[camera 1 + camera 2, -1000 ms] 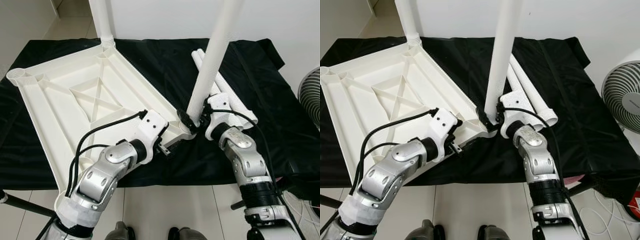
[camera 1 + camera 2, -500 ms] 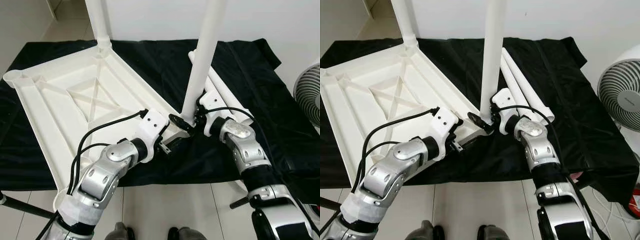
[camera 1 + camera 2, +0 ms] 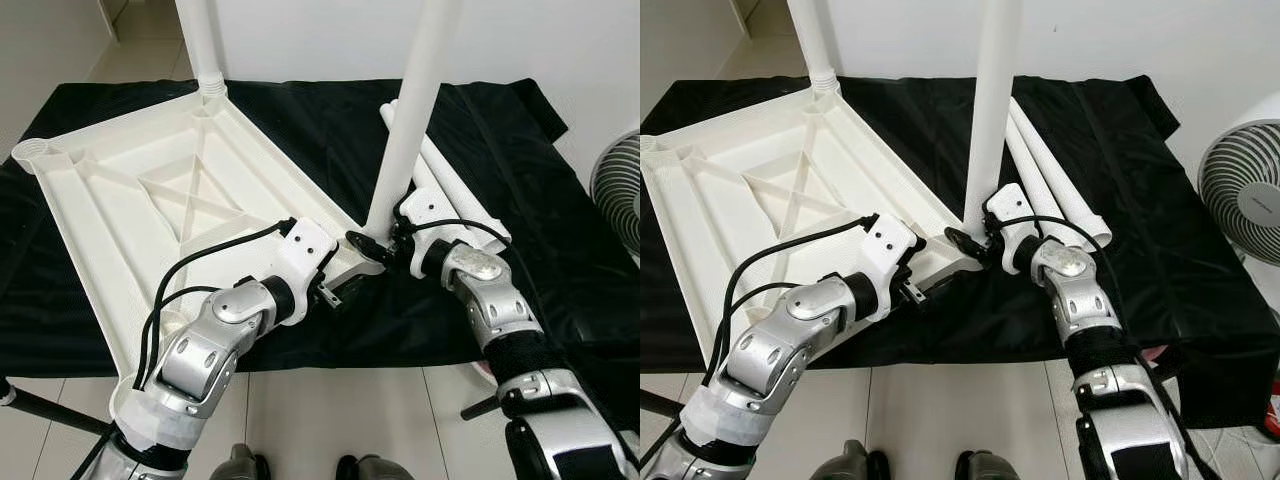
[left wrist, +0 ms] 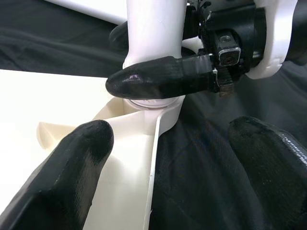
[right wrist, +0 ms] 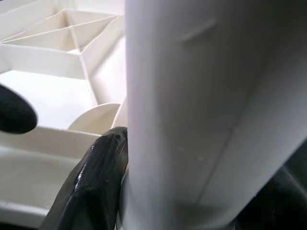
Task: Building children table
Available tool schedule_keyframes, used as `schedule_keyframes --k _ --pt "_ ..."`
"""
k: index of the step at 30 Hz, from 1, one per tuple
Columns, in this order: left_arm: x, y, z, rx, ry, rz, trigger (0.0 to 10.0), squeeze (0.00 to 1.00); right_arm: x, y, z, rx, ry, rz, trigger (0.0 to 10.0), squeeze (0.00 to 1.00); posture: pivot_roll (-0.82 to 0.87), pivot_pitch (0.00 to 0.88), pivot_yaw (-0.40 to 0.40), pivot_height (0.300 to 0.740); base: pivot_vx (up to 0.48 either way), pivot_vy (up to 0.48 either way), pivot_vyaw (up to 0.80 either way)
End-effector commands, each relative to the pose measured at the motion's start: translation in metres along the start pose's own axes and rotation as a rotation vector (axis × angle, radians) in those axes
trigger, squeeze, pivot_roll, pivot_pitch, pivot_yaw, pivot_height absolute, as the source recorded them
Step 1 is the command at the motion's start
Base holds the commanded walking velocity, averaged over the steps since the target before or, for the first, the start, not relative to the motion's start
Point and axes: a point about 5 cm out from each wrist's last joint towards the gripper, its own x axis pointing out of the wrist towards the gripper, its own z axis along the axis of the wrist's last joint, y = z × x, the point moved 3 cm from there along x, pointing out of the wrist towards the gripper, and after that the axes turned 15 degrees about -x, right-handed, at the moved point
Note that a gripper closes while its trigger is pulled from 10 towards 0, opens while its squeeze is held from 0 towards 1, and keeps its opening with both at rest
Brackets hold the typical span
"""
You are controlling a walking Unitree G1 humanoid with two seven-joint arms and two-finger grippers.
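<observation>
While clamped by right gripper (image 3: 372, 243), leg (image 3: 410, 120) upright.

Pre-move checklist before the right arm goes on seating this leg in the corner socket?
1. Right gripper shut on the upright leg near its base: ok.
2. Leg foot standing in the tabletop corner socket: ok; fully seated: cannot tell.
3. Leg upright: not ok, it leans a little in the head views.
4. Left gripper open, straddling the tabletop's edge beside the socket: ok; firm bracing: cannot tell.
5. Far-corner leg already standing: ok.
6. Spare legs lying on the black cloth just behind the right gripper: ok.
</observation>
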Motion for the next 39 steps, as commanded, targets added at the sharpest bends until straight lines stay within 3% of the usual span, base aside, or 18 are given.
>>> schedule_keyframes --k 1,6,10,13,16,21,28,29,30,31,39 --pt "0.001 0.002 0.002 0.014 -0.006 0.018 10.0 0.0 -0.002 0.009 -0.013 0.056 0.052 -0.014 0.0 0.0 -0.1 0.105 0.027 0.74 0.0 0.0 0.0" --pt "0.002 0.002 0.0 0.011 -0.001 0.018 10.0 0.0 -0.002 0.01 -0.012 0.174 0.097 -0.234 0.0 0.0 -0.1 0.103 0.029 0.74 0.0 0.0 0.0" --pt "0.002 0.002 -0.001 0.01 0.001 0.017 10.0 0.0 -0.004 0.009 -0.01 0.193 0.115 -0.326 0.0 0.0 -0.1 0.101 0.029 0.74 0.0 0.0 0.0" --pt "0.002 0.001 -0.002 0.01 0.004 0.01 10.0 0.0 -0.007 0.009 -0.006 0.27 0.147 -0.5 0.0 0.0 -0.1 0.099 0.031 0.74 0.0 0.0 0.0" --pt "0.003 0.0 -0.002 0.012 0.006 0.007 10.0 0.0 -0.011 0.01 -0.007 0.292 0.197 -0.617 0.0 0.0 -0.11 0.092 0.03 0.74 0.0 0.0 0.0" --pt "0.004 0.0 -0.003 0.014 0.007 0.006 10.0 0.0 -0.005 0.023 0.005 0.333 0.181 -0.627 0.0 0.0 -0.11 0.088 0.027 0.74 0.0 0.0 0.0" --pt "0.004 -0.001 -0.003 0.014 0.01 0.002 10.0 0.0 -0.01 0.021 0.006 0.336 0.185 -0.635 0.0 0.0 -0.11 0.087 0.031 0.74 0.0 0.0 0.0" --pt "0.004 0.0 -0.003 0.015 0.01 0.002 10.0 0.0 -0.01 0.02 0.007 0.322 0.185 -0.641 8.1 0.0 -0.11 0.084 0.033 0.74 0.0 0.0 0.0" --pt "0.004 0.0 -0.003 0.015 0.01 0.002 10.0 0.0 -0.01 0.02 0.007 0.322 0.185 -0.641 8.1 0.0 -0.11 0.084 0.033 0.74 0.0 0.0 0.0" --pt "0.004 0.0 -0.003 0.017 0.01 0.003 10.0 0.0 -0.009 0.019 0.009 0.33 0.169 -0.628 10.0 1.0 -0.11 0.086 0.033 0.74 0.0 0.0 0.0" --pt "0.005 0.001 -0.002 0.027 0.01 0.007 10.0 0.0 -0.008 0.003 0.019 0.294 0.086 -0.542 10.0 1.0 -0.11 0.092 0.036 0.74 0.0 0.0 0.0"
